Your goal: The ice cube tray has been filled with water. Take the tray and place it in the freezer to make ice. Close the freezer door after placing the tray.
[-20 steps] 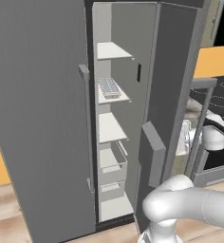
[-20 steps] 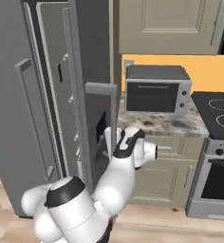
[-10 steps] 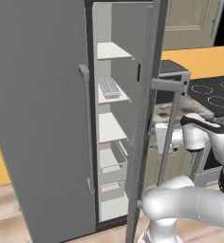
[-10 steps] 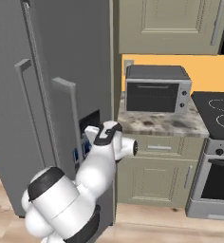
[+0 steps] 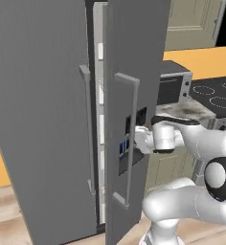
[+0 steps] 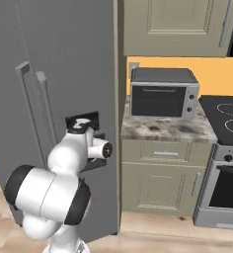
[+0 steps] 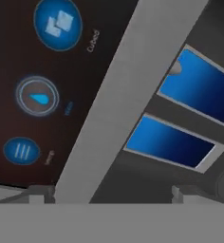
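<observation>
The freezer door [image 5: 134,57] stands nearly shut, leaving a narrow gap where white shelves [image 5: 100,50] of the freezer show. A tiny speckled sliver on one shelf may be the ice cube tray [image 5: 102,85]; it is too small to tell, and the water cannot be made out. My gripper [image 5: 134,139] is open and empty, pressed up to the black dispenser recess behind the door's long bar handle [image 5: 130,143]. In the hand view the gripper [image 7: 109,192] faces the dispenser's blue buttons [image 7: 37,96], with the grey strip between the dispenser's screen and recess crossing diagonally. The same door [image 6: 89,59] looks almost flush from the right.
The wider grey fridge door [image 5: 38,95] is closed on the left. Right of the fridge a toaster oven [image 6: 163,94] sits on a speckled counter [image 6: 163,129] over beige cabinets [image 6: 160,185]. A stove [image 6: 227,118] stands at far right, with wood floor [image 6: 158,232] below.
The freezer door has swung from wide open to almost shut, with my arm following it and pushing at the dispenser. The shelves are now mostly covered.
</observation>
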